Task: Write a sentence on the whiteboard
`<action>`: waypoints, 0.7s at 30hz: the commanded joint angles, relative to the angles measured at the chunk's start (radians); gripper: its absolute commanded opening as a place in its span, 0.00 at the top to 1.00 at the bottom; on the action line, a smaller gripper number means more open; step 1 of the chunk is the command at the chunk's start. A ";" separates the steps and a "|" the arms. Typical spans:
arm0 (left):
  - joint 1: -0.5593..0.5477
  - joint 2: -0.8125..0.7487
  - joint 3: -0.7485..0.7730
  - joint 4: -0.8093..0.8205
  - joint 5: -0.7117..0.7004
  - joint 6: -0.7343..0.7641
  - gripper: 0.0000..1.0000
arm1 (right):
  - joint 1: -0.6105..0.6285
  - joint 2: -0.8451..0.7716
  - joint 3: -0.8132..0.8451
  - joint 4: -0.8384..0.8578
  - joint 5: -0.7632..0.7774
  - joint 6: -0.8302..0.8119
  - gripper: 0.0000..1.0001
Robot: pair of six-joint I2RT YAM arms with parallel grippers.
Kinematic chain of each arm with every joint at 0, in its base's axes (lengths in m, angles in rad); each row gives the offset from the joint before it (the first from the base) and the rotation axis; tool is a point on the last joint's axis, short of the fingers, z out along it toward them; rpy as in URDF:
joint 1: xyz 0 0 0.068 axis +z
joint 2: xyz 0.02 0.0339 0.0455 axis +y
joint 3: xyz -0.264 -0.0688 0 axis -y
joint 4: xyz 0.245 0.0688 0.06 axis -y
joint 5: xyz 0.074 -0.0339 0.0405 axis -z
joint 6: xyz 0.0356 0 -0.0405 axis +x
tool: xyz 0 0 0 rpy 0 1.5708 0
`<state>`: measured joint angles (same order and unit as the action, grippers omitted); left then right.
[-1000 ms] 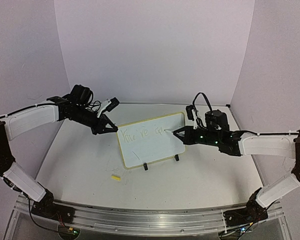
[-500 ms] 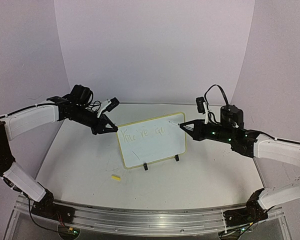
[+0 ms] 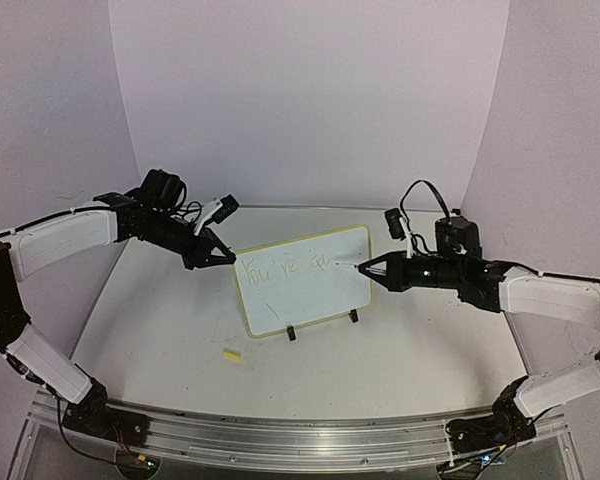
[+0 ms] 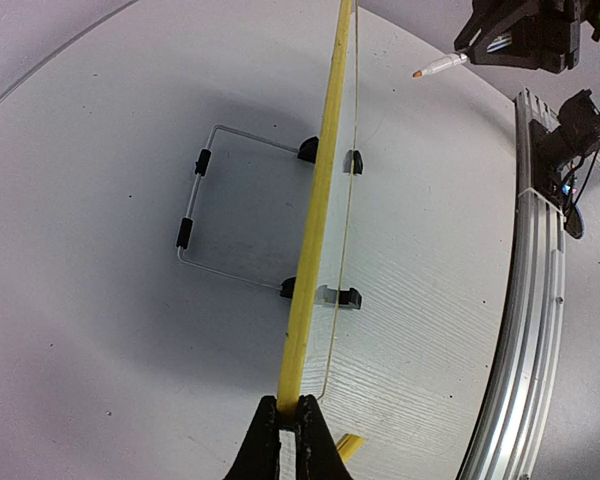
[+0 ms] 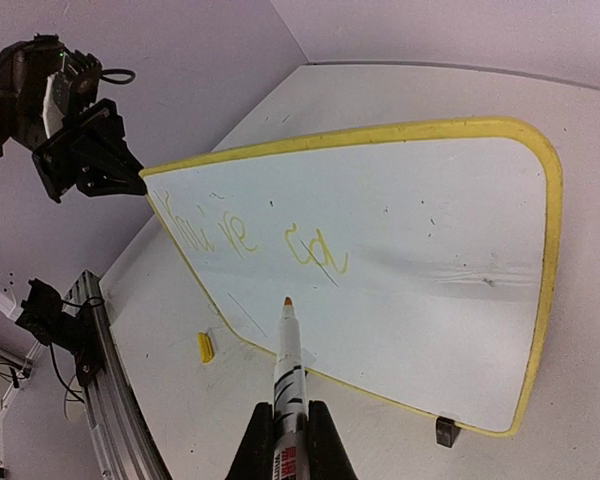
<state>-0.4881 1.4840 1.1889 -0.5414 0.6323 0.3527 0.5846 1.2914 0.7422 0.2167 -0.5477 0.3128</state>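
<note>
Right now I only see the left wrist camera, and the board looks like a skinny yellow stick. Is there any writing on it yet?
Observer: Yes. The right wrist view shows the whiteboard face on. The sentence is in thin yellow letters, roughly "You're" and two more letters.
Operator: Where's the pen pointing?
Observer: The right gripper is shut on the marker, and its tip points just below those last two letters.
Operator: Is there a second line?
Observer: Only a faint slanted stroke low on the board's left side, no words.
</note>
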 commanded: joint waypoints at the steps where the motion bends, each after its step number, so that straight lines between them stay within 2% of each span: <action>1: -0.003 -0.005 0.000 -0.009 -0.036 0.041 1.00 | -0.004 0.040 0.046 0.045 -0.024 -0.022 1.00; 21: -0.003 0.001 0.003 -0.012 -0.038 0.043 1.00 | -0.008 0.143 0.107 0.113 0.068 0.004 1.00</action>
<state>-0.4881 1.4841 1.1889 -0.5411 0.6319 0.3527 0.5830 1.4058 0.8048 0.2933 -0.5095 0.3150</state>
